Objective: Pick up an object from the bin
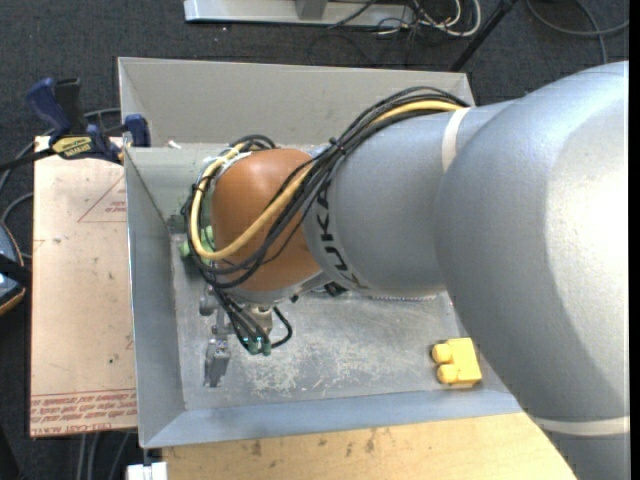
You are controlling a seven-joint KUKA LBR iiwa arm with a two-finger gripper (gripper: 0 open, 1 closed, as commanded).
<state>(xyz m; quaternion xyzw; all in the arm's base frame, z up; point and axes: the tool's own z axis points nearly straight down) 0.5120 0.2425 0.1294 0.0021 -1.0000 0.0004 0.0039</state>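
Down by the bin's (150, 298) left wall, your gripper (215, 356) sits low; you cannot tell whether it is released or clenched. A yellow block (456, 361) lies well apart, front right.

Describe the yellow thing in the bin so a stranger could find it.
Find the grey metal bin, then its floor's near right corner, beside the grey arm. A small yellow block lies there alone. Only its bright colour breaks the grey around it; the tool is across the bin.
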